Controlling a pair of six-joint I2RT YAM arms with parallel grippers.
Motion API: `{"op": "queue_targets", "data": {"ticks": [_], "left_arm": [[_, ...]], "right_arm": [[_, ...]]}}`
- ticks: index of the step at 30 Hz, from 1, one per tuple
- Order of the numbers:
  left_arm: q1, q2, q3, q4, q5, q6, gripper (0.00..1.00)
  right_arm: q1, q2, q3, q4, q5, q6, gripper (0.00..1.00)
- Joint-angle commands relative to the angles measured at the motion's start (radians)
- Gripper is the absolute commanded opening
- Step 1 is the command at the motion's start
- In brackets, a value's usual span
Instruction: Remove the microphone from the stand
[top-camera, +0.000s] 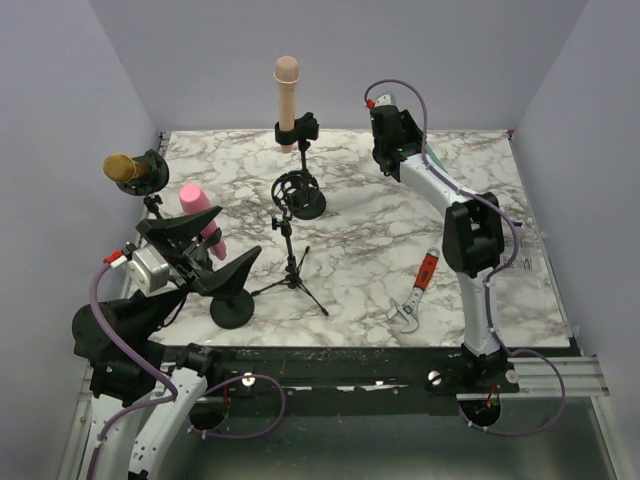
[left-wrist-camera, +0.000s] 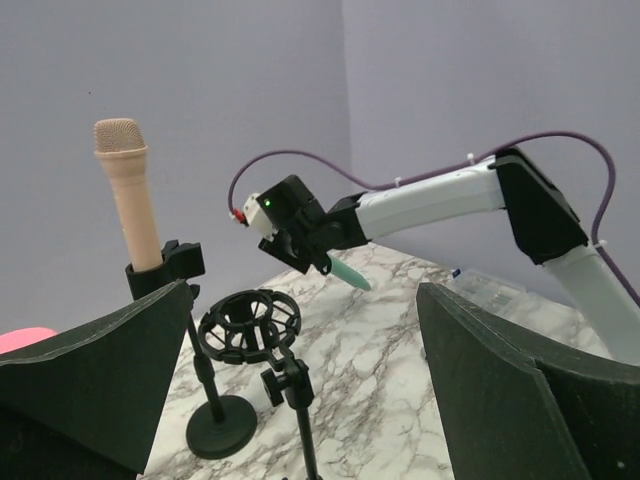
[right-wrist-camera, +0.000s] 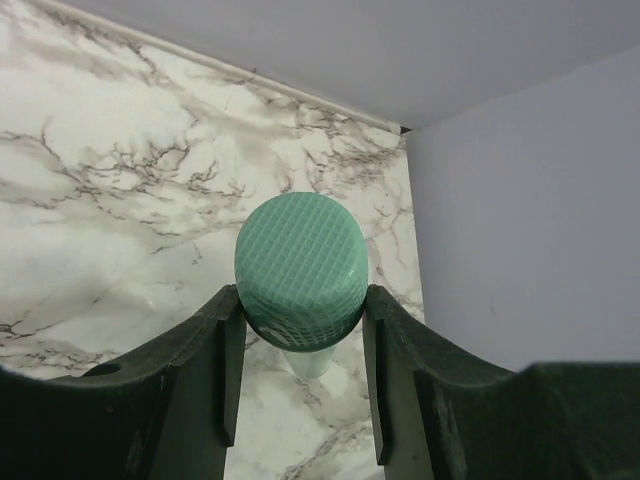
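**Green microphone held off the stand**

Left: the left fingers (left-wrist-camera: 90, 380) are spread wide and hold nothing. Centre: a shock-mount stand (top-camera: 297, 192) sits empty on the counter (top-camera: 370, 250). Right: the right fingers (right-wrist-camera: 200, 380), partly closed, clamp the green microphone (right-wrist-camera: 300, 255) in the air over the far corner. Removal looks done; setting it down may remain.

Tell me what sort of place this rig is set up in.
Probably a lab test cell, not a studio: plain lavender walls box in a marble-patterned tabletop, with black microphone stands and a red-handled adjustable wrench laid out as props.
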Motion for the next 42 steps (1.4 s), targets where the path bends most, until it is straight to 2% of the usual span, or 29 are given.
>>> {"op": "queue_targets", "data": {"ticks": [1,12,26,30,42], "left_arm": [[-0.005,0.010,-0.006,0.017,-0.022,0.007,0.98],[-0.005,0.032,-0.008,0.012,-0.048,0.013,0.99],[-0.006,0.073,-0.015,0.010,-0.086,0.011,0.99],[-0.006,0.088,-0.017,0.010,-0.095,0.013,0.99],[-0.007,0.106,-0.017,0.009,-0.090,0.009,0.99]], "right_arm": [[-0.003,0.129,0.119,-0.052,-0.037,-0.138,0.01],[-0.011,0.396,0.362,-0.071,-0.175,-0.166,0.01],[-0.026,0.548,0.427,-0.027,-0.317,-0.128,0.01],[-0.033,0.537,0.373,0.006,-0.352,-0.127,0.06],[-0.043,0.500,0.309,-0.003,-0.389,-0.113,0.29]]}}
